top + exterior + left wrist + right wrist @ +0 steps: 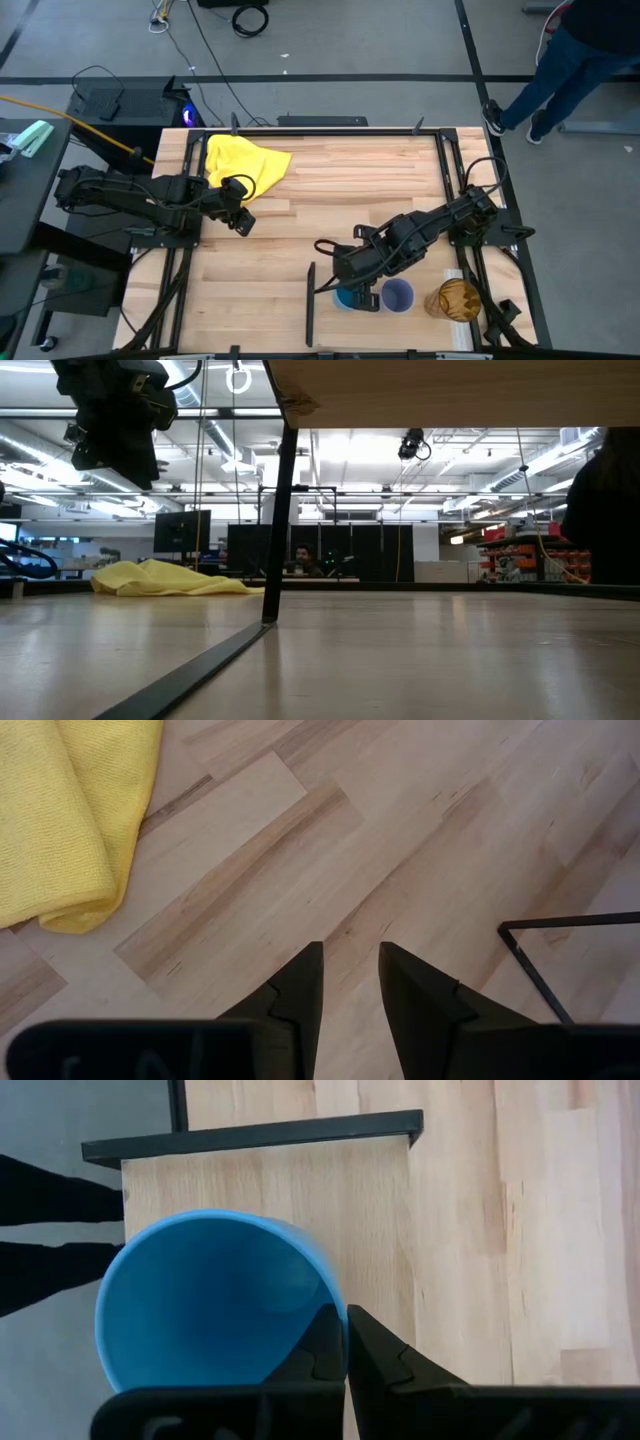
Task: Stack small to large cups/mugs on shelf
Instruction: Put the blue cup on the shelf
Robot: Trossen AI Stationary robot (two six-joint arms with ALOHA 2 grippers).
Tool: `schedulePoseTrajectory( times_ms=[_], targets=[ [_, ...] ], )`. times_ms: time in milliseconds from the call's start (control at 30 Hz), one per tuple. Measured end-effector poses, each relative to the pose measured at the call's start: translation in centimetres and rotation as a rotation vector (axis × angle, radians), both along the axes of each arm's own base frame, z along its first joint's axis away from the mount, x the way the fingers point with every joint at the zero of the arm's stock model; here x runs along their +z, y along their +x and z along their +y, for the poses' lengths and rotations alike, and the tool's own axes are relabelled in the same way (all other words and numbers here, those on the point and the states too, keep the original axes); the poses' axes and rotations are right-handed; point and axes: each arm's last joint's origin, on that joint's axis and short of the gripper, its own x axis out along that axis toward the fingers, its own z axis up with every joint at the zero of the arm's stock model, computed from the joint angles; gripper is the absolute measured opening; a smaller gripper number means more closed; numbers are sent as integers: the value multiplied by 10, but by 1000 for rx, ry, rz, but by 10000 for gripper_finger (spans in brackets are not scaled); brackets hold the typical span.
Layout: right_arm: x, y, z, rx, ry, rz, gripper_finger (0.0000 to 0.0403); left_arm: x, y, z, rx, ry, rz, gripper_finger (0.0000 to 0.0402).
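- Cups stand in a row on the wooden shelf [466, 335] at the near right of the table [330, 200], seen from above: a small bright blue plastic cup [352, 297], a shorter lavender-purple plastic cup [397, 295] just beside it, and a tall translucent amber tumbler [455, 298] a little farther right.
- All three are upright and handleless, mouths open upward; none sits inside another.
- The blue cup is smooth and opaque with a thin round rim; in the right wrist view its hollow inside [215, 1305] fills the space before the fingers, with the shelf's dark edge bar [250, 1135] beyond it.
- The right gripper [345, 275] is over the blue cup, its two dark fingers pinched together on the cup's rim wall, one finger inside and one outside.
- The left gripper [350, 985] hangs above bare planks at the table's left, fingers a narrow gap apart and holding nothing.
- A crumpled yellow cloth [243, 160] lies at the far left of the table, near the left gripper but not touching it.
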Motion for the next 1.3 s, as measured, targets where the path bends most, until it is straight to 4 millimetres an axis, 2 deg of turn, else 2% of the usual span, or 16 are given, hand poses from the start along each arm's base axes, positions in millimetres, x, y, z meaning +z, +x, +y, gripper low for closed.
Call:
schedulePoseTrajectory(
  times_ms=[567,700,900,1300],
  targets=[
    [1,-5,12,13,6,-17,3,0,0,0,3,-2,0,107],
    [1,-5,12,13,1,-19,2,0,0,0,3,-2,-1,107],
    [-10,3,15,31,-20,-2,2,0,0,0,10,-7,-2,107],
    [-10,1,14,33,-27,18,6,0,0,0,17,-13,-4,107]
  ],
)
